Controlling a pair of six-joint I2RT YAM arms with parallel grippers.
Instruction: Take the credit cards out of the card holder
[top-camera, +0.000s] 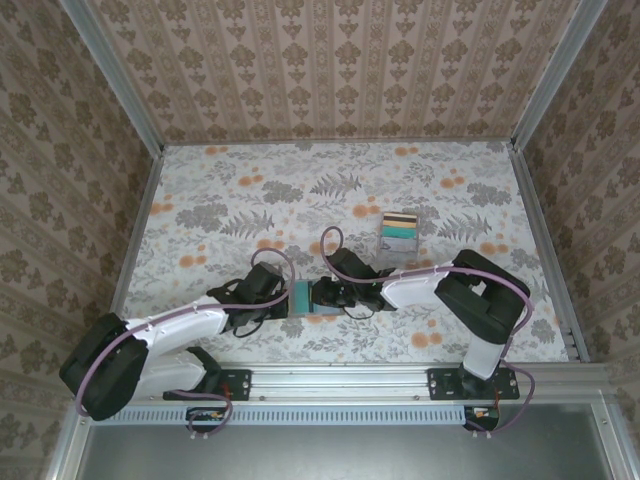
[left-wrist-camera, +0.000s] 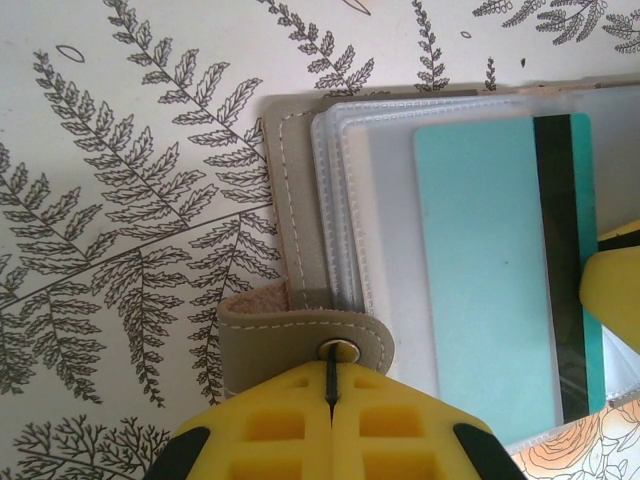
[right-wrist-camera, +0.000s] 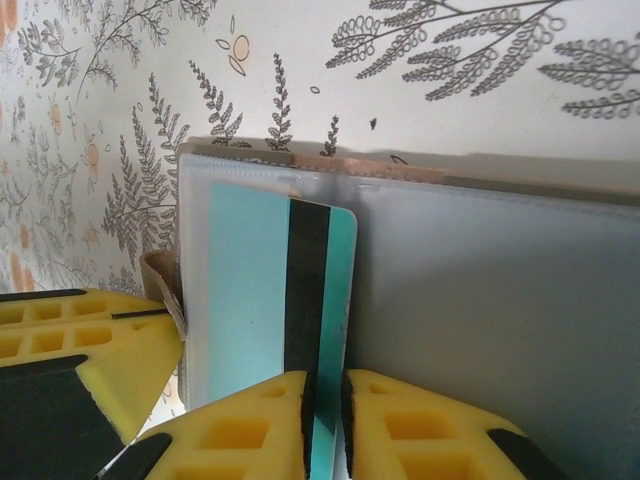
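Card holder (top-camera: 303, 298), top view: lies open on the floral table (top-camera: 250, 190) near the front edge, between the two arms. The left arm reaches in low from the left. The right arm comes from the right with its elbow folded. Left gripper (top-camera: 284, 300) and right gripper (top-camera: 326, 296) meet at the card holder from opposite sides. Behind and to the right stands a clear box (top-camera: 397, 236) of stacked coloured cards; it is well apart from the grippers. Left wrist view: the left gripper's yellow fingers (left-wrist-camera: 290, 420) are pressed together on the holder's snap strap (left-wrist-camera: 300, 335), with no gap between them. A teal credit card (left-wrist-camera: 485, 270) with a black stripe lies among the fanned clear sleeves. Right wrist view: the right gripper (right-wrist-camera: 325, 395) is closing on the card's striped end, one finger on each side.
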